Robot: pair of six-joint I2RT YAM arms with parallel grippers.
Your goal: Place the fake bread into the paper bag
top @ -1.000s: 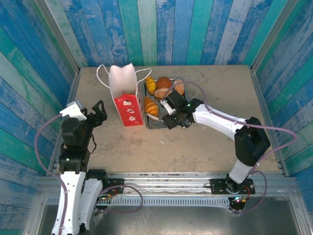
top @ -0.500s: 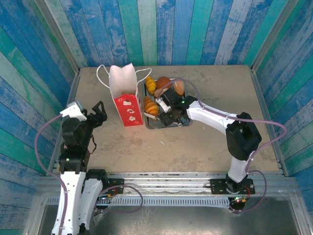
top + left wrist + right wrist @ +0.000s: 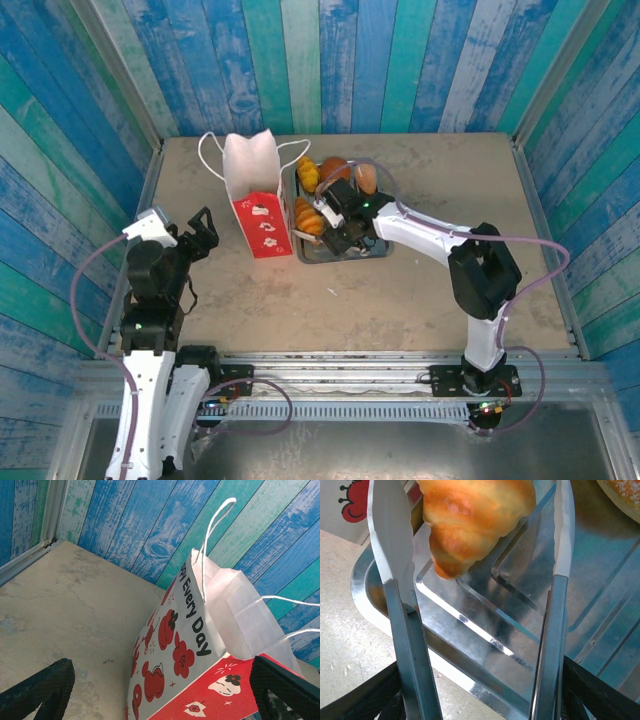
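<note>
Top view: grey tray [image 3: 372, 248] at table centre. The paper bag [image 3: 254, 200] stands upright just beside the tray at its 9 o'clock, mouth up.

Fake bread: all pieces lie on the tray, none visibly in the bag. A cluster of buns [image 3: 337, 171] sits at the tray's 12 o'clock end. One croissant [image 3: 308, 218] lies along the tray's 9 o'clock edge, the edge nearest the bag.

Right gripper [image 3: 324, 222] is over the tray at that croissant.
- Right wrist view: fingers [image 3: 390, 540] spread wide, holding nothing.
- The croissant sits between them toward 12 o'clock, well in toward the tips. Its pointed end aims back at about 6–7 o'clock.
- Its long axis therefore runs roughly along the fingers, so a close would pinch across its width.
- It is off-centre: just beside the 9 o'clock finger (contact not clear) and well apart from the 3 o'clock finger.

Left gripper [image 3: 201, 230] is at the bag's 8 o'clock, apart from it.
- Left wrist view: its dark fingers [image 3: 40, 690] stand wide apart, nothing between them, with the bag's printed side ahead.

Judgement: the right arm is much the nearer to the bread. The croissant looks like the next pick, followed by a short carry toward 9 o'clock to the bag mouth. The off-centre lie may make the piece slide or turn as the jaws close.
</note>
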